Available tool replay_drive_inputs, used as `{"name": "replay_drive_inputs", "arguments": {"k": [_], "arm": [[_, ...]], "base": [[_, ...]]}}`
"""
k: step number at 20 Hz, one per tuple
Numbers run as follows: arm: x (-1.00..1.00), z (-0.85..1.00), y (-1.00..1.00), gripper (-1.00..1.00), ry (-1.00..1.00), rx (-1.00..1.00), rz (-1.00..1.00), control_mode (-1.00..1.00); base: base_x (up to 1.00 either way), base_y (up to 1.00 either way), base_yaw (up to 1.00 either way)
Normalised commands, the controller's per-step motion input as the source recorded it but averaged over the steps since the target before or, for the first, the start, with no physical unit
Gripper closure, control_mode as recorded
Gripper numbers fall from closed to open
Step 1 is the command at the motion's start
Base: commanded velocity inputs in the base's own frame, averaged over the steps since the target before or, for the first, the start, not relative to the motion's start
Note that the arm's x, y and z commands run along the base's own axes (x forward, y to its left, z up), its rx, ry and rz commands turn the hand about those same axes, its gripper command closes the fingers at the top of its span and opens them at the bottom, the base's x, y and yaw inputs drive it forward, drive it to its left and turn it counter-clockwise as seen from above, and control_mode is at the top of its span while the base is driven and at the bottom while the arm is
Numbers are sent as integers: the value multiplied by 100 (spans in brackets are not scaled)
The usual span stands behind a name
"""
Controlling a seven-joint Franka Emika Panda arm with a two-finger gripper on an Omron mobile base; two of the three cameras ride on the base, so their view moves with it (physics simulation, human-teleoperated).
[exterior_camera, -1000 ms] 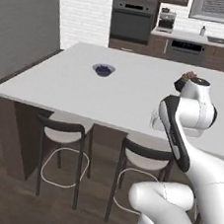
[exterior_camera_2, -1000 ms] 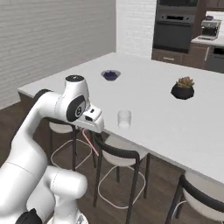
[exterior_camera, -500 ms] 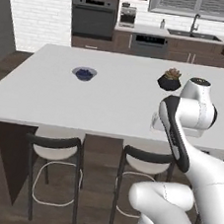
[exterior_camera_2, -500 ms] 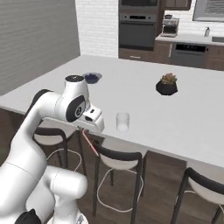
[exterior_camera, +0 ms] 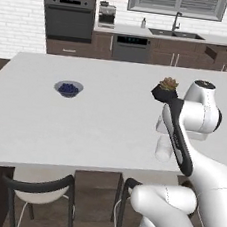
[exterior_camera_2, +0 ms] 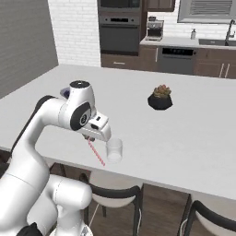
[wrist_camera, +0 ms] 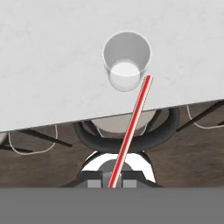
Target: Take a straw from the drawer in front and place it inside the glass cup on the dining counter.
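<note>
My gripper (exterior_camera_2: 93, 137) is shut on the upper end of the thin pink-red straw (exterior_camera_2: 97, 154), just off the near edge of the white dining counter (exterior_camera_2: 184, 133). In the hand view the straw (wrist_camera: 131, 131) slants away from my gripper (wrist_camera: 114, 180), and its tip lies just right of and below the clear glass cup (wrist_camera: 127, 59). The cup (exterior_camera_2: 114, 150) stands upright near the counter's edge, beside my hand. In the left base view the cup (exterior_camera: 163, 149) shows partly behind my arm. A dark drawer (exterior_camera: 215, 52) stands pulled out of the far cabinets.
A black pot with a succulent (exterior_camera_2: 160, 97) sits mid-counter, and a grey bowl of blue berries (exterior_camera: 68, 88) farther left. Dark stools (exterior_camera: 35, 189) (exterior_camera_2: 110, 191) stand under the near edge. Oven, sink and worktop line the back wall.
Both base views have swung, so the camera moved and now faces the counter more squarely. The straw stays gripped, and the cup now stands closer to my hand.
</note>
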Motion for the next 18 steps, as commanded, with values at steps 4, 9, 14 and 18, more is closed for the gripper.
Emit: {"name": "replay_drive_inputs", "arguments": {"k": [4,9,14,18], "arm": [[0,0,0,100,0,0,0,100],[0,19,6,100,-3,3,-2,-100],[-3,62,0,100,-15,20,0,-100],[-2,38,0,100,-13,28,0,-100]], "base": [[87,14,-18],[16,14,-6],[0,0,0],[0,0,0]]}}
